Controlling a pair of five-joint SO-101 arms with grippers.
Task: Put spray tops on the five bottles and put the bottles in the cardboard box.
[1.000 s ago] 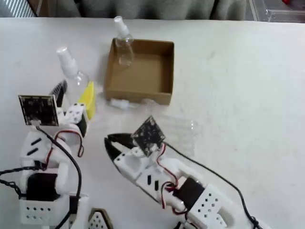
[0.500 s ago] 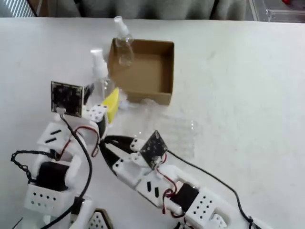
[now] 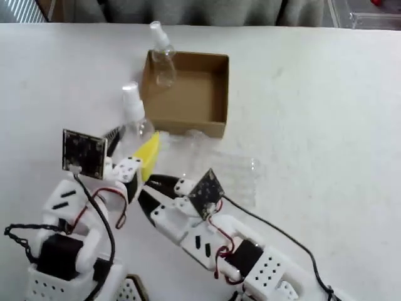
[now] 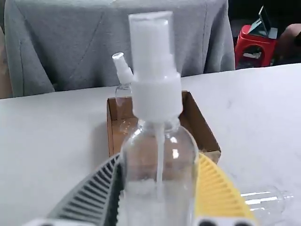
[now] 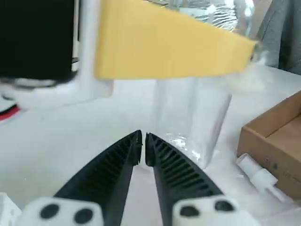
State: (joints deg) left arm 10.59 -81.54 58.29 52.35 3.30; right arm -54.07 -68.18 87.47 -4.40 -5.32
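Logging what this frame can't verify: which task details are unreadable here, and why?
1. High view: how many clear bottles lie in front of the cardboard box; they blend into the table.
2. Left wrist view: the base of the held bottle, cut off by the bottom edge between the fingers of the left gripper.
3. Left wrist view: the lower part of the far bottle at the box's corner, hidden behind the held bottle.

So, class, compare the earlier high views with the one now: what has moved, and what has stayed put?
The left arm's jaws, shut on the capped spray bottle, carried it rightward toward the cardboard box, then drew it slightly back toward the arm bases. The right arm's jaws, also shut, shifted only slightly. The box and the bottle standing in it stayed put.
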